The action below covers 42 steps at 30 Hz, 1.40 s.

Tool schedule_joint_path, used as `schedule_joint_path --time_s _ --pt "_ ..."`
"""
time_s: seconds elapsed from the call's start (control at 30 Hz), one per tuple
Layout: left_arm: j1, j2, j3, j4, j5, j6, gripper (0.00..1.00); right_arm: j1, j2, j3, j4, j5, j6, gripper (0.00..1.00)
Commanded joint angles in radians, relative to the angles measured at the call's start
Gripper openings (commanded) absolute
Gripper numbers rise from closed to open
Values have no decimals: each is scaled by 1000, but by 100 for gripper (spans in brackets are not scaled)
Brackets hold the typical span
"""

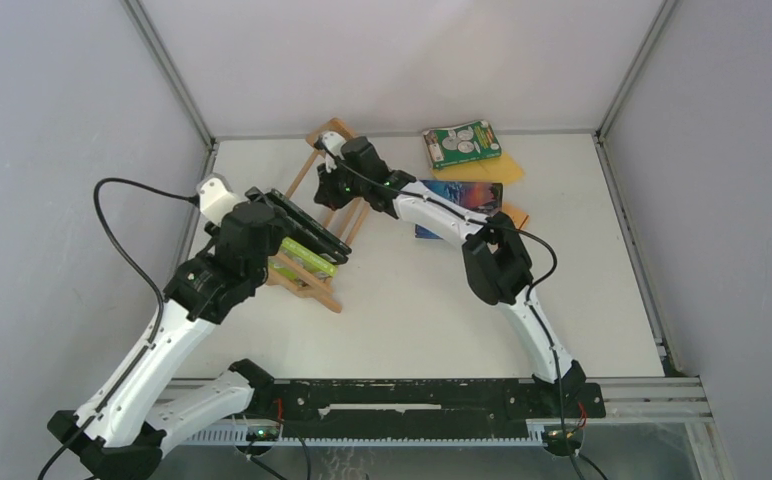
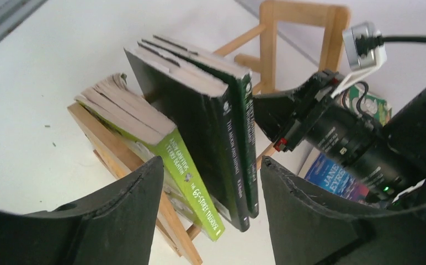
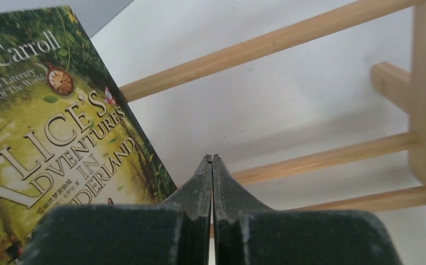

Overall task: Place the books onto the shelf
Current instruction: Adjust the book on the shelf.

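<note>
Centre left, a light-wood shelf (image 2: 269,38) holds a lime-green book (image 2: 191,190) and two black books (image 2: 222,143). One cover (image 3: 45,127) is leafy green-gold with pale lettering. Upper right: a green book with white circles (image 1: 460,143), a yellow-orange book (image 1: 507,170) and a blue book (image 1: 467,195).

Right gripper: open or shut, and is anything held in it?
Shut and empty. In the right wrist view the right gripper has its fingertips pressed together with nothing between them, in front of the shelf slats.

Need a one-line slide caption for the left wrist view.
Open left gripper facing a lime-green book and two dark books leaning in the wooden shelf.
</note>
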<state>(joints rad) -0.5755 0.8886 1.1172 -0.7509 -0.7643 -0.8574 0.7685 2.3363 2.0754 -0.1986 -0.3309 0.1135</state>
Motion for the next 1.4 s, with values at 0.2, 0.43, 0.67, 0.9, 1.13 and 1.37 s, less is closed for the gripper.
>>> schedule_joint_path --time_s 0.2,0.43,0.67,0.9,1.13,1.37 --pt "-6 -73 -217 147 77 -30 64 32 71 113 -72 -121 94 5" --pt "-10 -109 -347 207 85 -45 62 54 100 123 -80 -180 139 5" --pt "-10 -99 -393 255 85 -23 61 81 115 119 -94 -231 196 6" --pt "-26 -122 -413 239 73 -31 60 103 101 92 -98 -246 251 4" --pt "-76 -154 -399 157 4 -70 58 125 95 92 -115 -204 264 4" --pt "-156 -172 -378 65 -117 -150 58 110 98 90 -120 -148 285 3"
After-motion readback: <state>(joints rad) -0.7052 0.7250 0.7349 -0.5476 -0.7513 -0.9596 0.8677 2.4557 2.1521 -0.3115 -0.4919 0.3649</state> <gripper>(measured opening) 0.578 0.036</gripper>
